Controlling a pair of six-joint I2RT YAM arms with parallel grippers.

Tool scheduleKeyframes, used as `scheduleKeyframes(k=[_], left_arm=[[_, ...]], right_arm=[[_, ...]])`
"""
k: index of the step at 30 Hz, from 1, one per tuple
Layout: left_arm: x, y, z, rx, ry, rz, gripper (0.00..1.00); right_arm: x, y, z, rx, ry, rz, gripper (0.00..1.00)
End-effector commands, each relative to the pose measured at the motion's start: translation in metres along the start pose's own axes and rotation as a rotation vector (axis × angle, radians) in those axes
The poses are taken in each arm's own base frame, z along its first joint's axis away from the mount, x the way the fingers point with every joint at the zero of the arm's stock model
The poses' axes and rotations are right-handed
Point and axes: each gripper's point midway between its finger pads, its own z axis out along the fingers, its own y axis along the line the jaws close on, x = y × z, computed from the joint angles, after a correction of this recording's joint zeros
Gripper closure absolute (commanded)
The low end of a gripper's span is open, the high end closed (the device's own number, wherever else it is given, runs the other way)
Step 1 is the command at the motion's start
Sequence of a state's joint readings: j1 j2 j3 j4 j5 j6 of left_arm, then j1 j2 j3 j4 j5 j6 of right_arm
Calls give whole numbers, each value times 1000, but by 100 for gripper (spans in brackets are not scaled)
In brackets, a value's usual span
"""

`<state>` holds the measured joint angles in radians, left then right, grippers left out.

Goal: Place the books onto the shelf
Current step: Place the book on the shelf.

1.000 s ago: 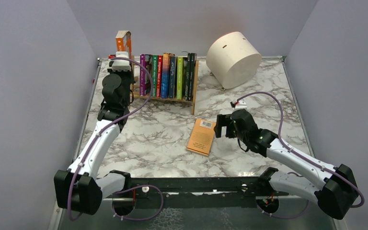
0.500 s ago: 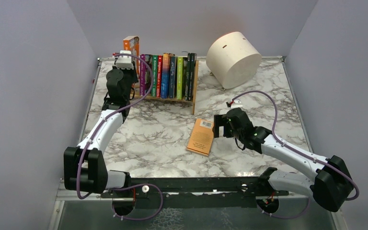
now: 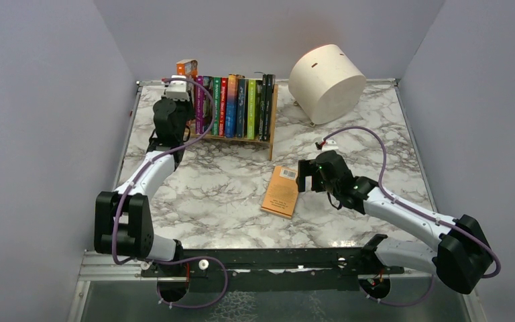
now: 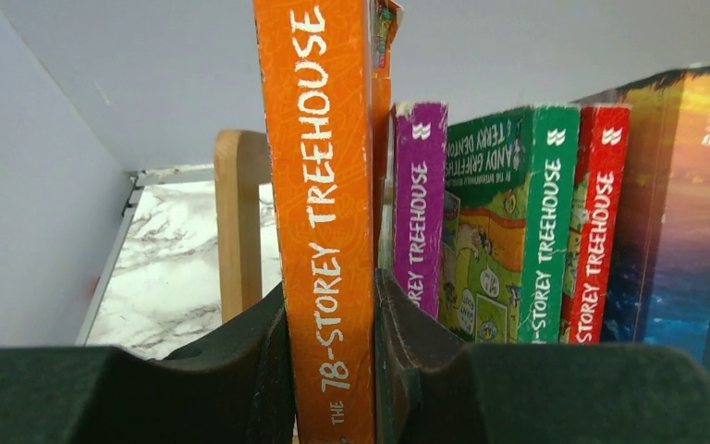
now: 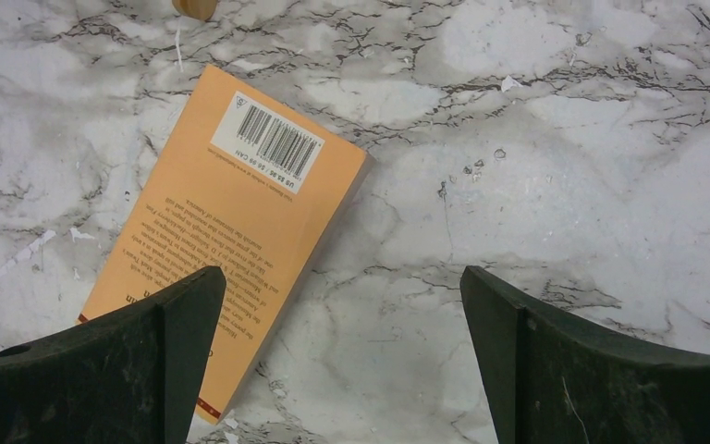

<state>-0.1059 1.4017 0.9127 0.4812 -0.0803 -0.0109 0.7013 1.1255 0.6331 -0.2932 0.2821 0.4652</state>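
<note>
As left gripper (image 4: 331, 310) clamps orange book (image 4: 319, 139), right gripper (image 5: 342, 310) gapes

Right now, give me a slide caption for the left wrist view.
Left end effector clamps the orange 78-Storey Treehouse book upright beside the purple Treehouse spine on the shelf.

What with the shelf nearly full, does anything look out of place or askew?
One pale orange book lies flat and skewed on the table, back cover up, apart from the shelf, by the open right hand. The cream drum behind lies tipped on its side.
</note>
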Motion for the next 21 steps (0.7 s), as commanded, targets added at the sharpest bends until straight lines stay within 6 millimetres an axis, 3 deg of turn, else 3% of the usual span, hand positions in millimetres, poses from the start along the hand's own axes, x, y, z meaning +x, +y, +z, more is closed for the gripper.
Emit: scheduleKeyframes(k=[1,10,21], left_arm=[[-20,-3,6,15,-101,-28,100],[14,-6,15,19,-42,-46,100],[36,-11,29,38,-13,-51,100]], right_arm=[[-7,8,1,-31,-27,5,2],[-1,6,3,-26,-19,8,2],[3,3,4,-16,-14,8,2]])
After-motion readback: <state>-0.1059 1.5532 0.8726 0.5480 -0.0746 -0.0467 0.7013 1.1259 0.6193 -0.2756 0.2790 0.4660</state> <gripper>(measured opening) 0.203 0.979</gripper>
